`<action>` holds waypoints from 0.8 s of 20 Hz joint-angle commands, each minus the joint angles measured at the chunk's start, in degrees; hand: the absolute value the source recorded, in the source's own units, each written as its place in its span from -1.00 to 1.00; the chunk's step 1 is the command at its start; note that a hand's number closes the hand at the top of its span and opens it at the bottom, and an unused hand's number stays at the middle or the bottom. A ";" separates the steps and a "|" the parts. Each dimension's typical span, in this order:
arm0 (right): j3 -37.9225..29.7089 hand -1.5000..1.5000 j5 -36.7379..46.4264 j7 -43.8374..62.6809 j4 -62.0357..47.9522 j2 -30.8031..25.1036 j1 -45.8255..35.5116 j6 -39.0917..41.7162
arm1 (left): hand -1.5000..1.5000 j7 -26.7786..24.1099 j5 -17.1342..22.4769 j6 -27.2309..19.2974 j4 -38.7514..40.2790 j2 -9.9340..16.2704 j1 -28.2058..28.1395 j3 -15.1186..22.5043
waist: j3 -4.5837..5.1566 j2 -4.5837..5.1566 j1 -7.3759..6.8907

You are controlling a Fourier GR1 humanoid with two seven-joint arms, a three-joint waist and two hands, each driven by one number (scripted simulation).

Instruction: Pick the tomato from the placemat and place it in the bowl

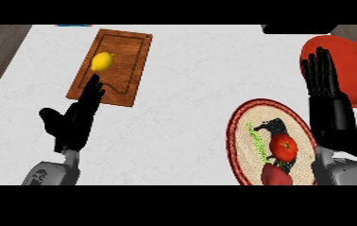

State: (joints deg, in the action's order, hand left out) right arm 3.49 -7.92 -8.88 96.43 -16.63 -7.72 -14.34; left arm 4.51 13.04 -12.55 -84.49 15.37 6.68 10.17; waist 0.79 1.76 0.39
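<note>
My right hand hovers released at the right edge, fingers straight, over the red bowl. The tomato lies on the placemat at lower right. My left hand rests open at lower left, fingertips over the board holding a lemon.

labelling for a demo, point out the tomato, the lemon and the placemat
tomato [284, 147], head view, middle of its red skin
lemon [102, 61], head view, centre of the fruit
placemat [241, 126], head view, bare woven left part
</note>
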 commanded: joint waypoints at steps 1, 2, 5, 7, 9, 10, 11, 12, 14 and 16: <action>0.71 -1.00 -2.15 2.77 -1.93 -2.14 1.05 6.10 | 0.00 -3.12 0.30 1.34 2.71 -1.01 1.13 -1.68 | -0.77 -1.67 -0.27; 2.10 -1.00 -3.87 9.06 -3.34 -3.05 -2.98 7.91 | 0.00 -4.68 2.61 3.47 0.79 0.29 0.28 -3.15 | -0.72 -1.60 -1.10; 3.52 -1.00 -12.13 12.39 -7.83 -7.45 0.01 21.28 | 0.00 -4.17 5.12 4.78 -5.71 1.98 2.59 -5.29 | -0.83 -1.53 -2.66; 5.21 -1.00 11.61 10.48 -7.79 -22.80 -0.24 15.44 | 0.00 -3.87 4.53 3.77 -4.86 0.89 3.46 -4.50 | 1.10 -1.61 -2.05; 2.69 -1.00 6.38 13.00 -17.20 -17.60 2.18 13.79 | 0.00 -3.83 8.55 6.76 -6.76 1.83 2.60 -6.97 | -0.76 -1.30 -2.13; 1.55 -1.00 3.48 11.71 -20.00 -15.56 -1.18 15.61 | 0.00 -6.79 11.17 10.83 -3.23 4.30 2.55 -11.03 | -0.77 -1.31 -1.67; 2.15 -1.00 3.92 7.15 -23.37 -12.93 -1.01 16.43 | 0.00 -6.30 10.16 10.15 -7.06 2.67 -0.89 -8.84 | -0.83 -1.60 -1.44; -0.20 -1.00 3.88 2.64 -27.33 -15.35 -4.04 20.21 | 0.00 -6.18 9.66 9.26 -6.06 1.96 0.01 -9.50 | -0.83 -1.59 -1.18; 0.21 -1.00 8.01 2.22 -25.35 -15.34 -5.62 18.07 | 0.00 -7.56 9.40 10.53 -5.62 1.46 -1.33 -9.90 | -0.80 -1.70 -0.82; 1.27 -1.00 11.86 1.40 -30.93 -16.62 -12.55 17.32 | 0.00 -5.46 11.10 12.03 -6.57 2.57 -0.14 -10.01 | -0.82 -1.51 -1.77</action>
State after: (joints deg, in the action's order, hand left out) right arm 4.68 -0.84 -5.08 71.80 -31.55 -13.63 2.78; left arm -0.57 22.47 -3.05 -90.53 17.57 7.27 1.14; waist 0.04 0.22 -0.97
